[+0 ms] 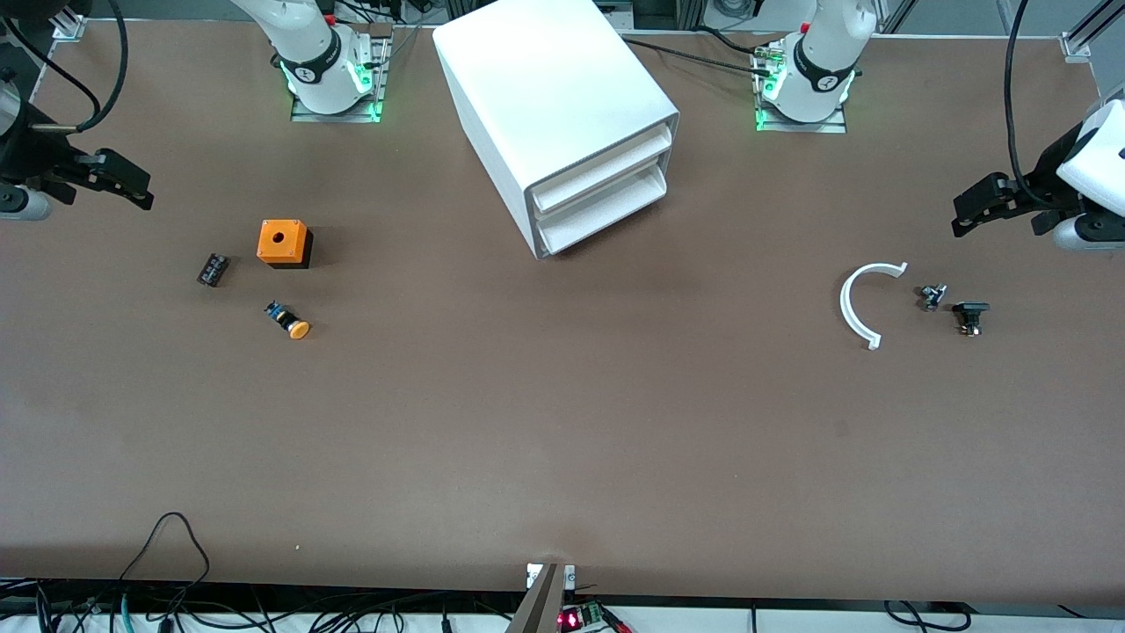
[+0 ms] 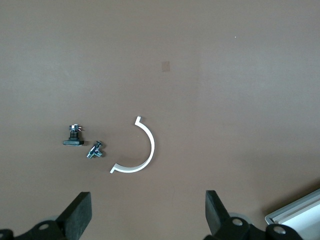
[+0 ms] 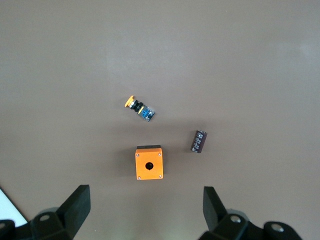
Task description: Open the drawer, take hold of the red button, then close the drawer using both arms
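Brown and mostly bare, the counter [image 1: 562,422] in the front view carries a white cabinet [image 1: 562,114] between the two arm bases, its front turned toward the left arm's end; the lowest drawer [image 1: 602,221] sits pushed in, and no red-capped button shows anywhere, so it is probably inside. The right claw [image 1: 119,180] hangs released over the right arm's end of the counter, above an orange box [image 1: 284,243], a small black block [image 1: 213,269] and an orange-capped button [image 1: 288,320]. The left claw [image 1: 989,207] hangs released over the other end, near a white curved piece [image 1: 861,303] and two small dark fittings [image 1: 954,308]. From the left wrist, the spread fingers [image 2: 80,212] frame the curved piece [image 2: 137,147] and fittings [image 2: 82,142], with a cabinet corner [image 2: 295,215] at the edge. From the right wrist, open fingers [image 3: 75,207] look down on the orange box [image 3: 149,162], orange-capped button [image 3: 139,108] and block [image 3: 198,141]. The risk from here is grabbing the orange-capped button by mistake, or pulling a drawer so that the light cabinet slides unless one arm braces it.
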